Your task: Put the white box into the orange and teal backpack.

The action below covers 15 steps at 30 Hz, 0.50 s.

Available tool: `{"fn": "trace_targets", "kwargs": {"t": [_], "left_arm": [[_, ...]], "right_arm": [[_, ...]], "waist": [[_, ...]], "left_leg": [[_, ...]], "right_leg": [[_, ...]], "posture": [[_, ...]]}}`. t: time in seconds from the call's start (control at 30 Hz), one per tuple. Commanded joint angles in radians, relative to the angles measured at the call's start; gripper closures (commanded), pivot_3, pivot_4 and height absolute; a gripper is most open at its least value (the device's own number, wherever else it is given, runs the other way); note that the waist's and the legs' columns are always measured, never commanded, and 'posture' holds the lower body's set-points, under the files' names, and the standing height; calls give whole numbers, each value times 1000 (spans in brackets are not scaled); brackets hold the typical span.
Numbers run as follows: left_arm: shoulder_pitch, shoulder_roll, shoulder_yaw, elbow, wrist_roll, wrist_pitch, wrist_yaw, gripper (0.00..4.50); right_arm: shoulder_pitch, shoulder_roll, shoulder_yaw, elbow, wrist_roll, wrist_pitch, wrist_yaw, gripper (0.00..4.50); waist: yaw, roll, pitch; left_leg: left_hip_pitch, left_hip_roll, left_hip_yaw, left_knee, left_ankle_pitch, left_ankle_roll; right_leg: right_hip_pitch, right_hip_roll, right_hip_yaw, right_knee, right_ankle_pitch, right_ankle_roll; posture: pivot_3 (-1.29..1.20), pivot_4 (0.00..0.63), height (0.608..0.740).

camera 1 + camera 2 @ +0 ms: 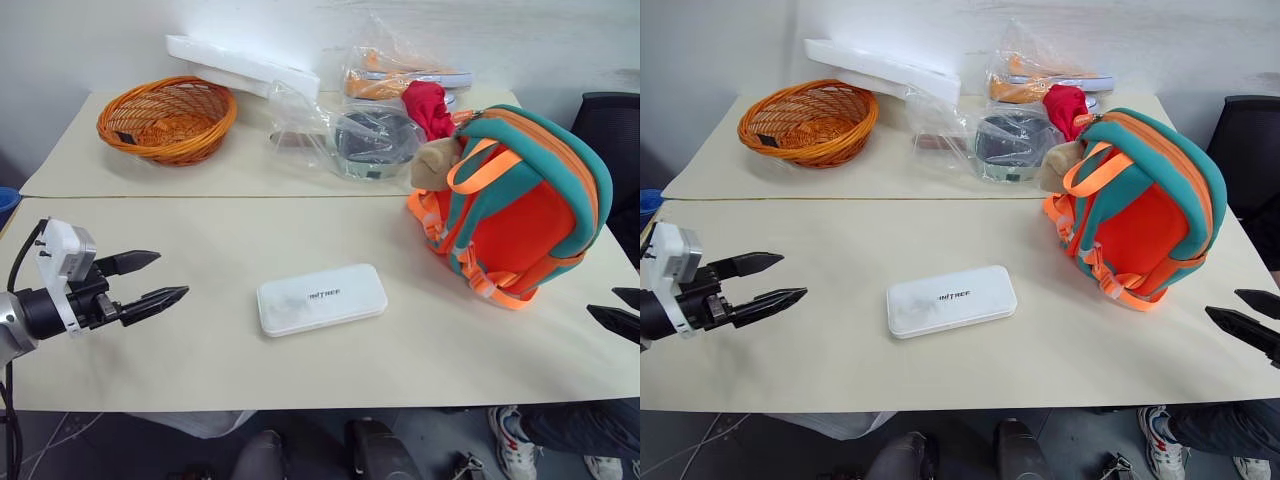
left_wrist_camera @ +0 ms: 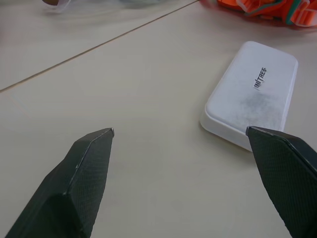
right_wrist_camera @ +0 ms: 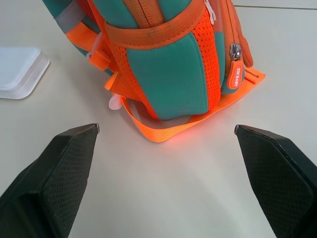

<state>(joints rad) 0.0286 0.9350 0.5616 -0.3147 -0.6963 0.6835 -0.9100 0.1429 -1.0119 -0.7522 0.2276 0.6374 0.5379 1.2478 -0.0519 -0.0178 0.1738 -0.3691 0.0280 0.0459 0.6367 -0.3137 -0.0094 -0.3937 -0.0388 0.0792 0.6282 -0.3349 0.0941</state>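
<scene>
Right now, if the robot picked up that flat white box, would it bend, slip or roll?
The white box looks like a rigid case, so it probably stays stiff. It lies flat on the table, so rolling seems unlikely. Its smooth top and rounded corners might slip between fingers.

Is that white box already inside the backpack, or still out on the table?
Still out. The white box lies flat on the table, apart from the backpack, with neither gripper touching it.

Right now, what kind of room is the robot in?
Probably a lab or office set up for practice: plain tables pushed together by a bare wall, a dark office chair, and props like the wicker basket and backpack.
</scene>
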Motion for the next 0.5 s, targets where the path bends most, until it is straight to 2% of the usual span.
{"fn": "trace_targets", "kwargs": {"t": [0.03, 0.13, 0.27, 0.37, 0.47, 0.5], "left_arm": [[6, -9, -23, -54, 10, -20, 8, 196], [37, -18, -70, -98, 31, -36, 1, 913], [45, -44, -152, -128, 73, -70, 14, 2221], [36, -74, -250, -123, 136, -118, 29, 3107], [13, -95, -340, -104, 202, -164, 38, 4030], [8, -104, -369, -96, 218, -184, 29, 4364]], "right_arm": [[22, 0, -14, -56, 20, -8, 38, 180], [75, 20, 0, -175, 47, 14, 72, 953], [121, 65, 48, -329, 61, 27, 53, 2386], [123, 110, 147, -421, 26, -4, 13, 3397], [45, 162, 273, -484, 4, -2, -75, 4455], [1, 184, 326, -503, -4, 9, -113, 4500]], "waist": [[0, 0, 0], [0, 0, 0], [1, 0, 0], [2, 0, 0], [0, 0, 0], [-2, -1, 0]], "left_leg": [[0, 0, 0, 0, 0, 0], [0, 0, 0, 0, 0, 0], [0, 1, 0, 0, 0, 0], [1, 1, 0, 2, 0, -1], [0, 1, 0, 9, 0, -1], [-1, 1, 0, 10, 0, 0]], "right_leg": [[0, 0, 0, 0, 0, 0], [0, 0, 0, 0, 0, 0], [1, 1, 0, 0, 0, 1], [2, 1, 1, 1, 1, 1], [2, 2, 1, 4, 1, 2], [1, 1, 2, 5, 1, 2]], "posture": [[0, 150, 740], [0, 150, 740], [0, 150, 740], [0, 150, 740], [0, 150, 740], [0, 150, 740]]}}
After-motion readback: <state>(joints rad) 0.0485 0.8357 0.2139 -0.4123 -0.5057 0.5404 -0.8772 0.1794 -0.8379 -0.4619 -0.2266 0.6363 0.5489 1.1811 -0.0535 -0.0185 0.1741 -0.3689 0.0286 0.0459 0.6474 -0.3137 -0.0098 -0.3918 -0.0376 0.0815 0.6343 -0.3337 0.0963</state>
